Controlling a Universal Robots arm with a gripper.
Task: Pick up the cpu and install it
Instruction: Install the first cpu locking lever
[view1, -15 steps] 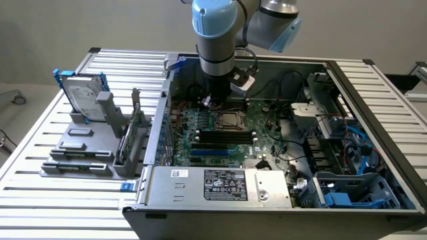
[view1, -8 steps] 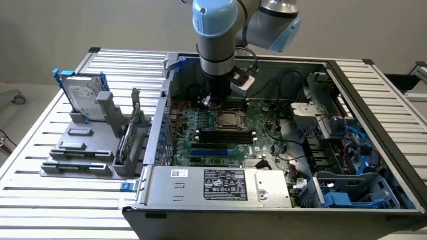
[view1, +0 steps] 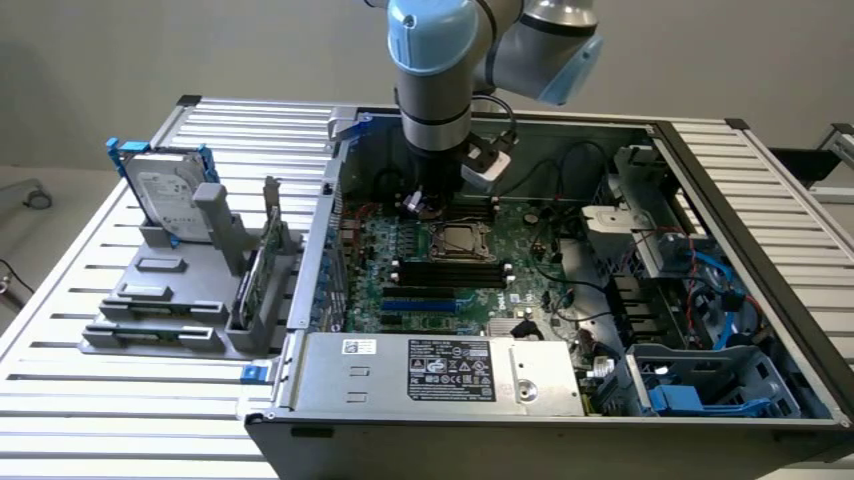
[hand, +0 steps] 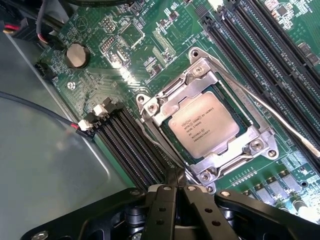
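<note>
The cpu (hand: 203, 125) is lying flat inside its socket (hand: 257, 145) on the green board (hand: 125, 40). Its grey metal top is facing up, with small writing on it. A shiny metal frame is going all around it. A thin silver lever (hand: 280, 120) is running along one side of the socket.

The jaws are pressed tight together and are holding nothing. In the wrist view their black tips are meeting just beside one corner of the socket, near the long black memory slots (hand: 135, 145). They are not touching the cpu.

In the exterior view, the arm (view1: 434, 90) is reaching straight down into the open computer case (view1: 747, 200). The jaws are hanging low over the board, at about 11 o'clock from the cpu (view1: 461, 240). More memory slots (view1: 454, 272) are sitting at 6 o'clock from the cpu. The big grey power box (view1: 441, 370) is sitting past them, also at 6 o'clock.

A round silver battery (hand: 76, 55) is sitting on the board, well apart from the socket.

The case is resting on a ribbed metal bench (view1: 80, 400). At 9 o'clock from the case, a grey holder (view1: 160, 300) is standing on the bench. A silver hard drive (view1: 167, 190) is standing upright in it.
</note>
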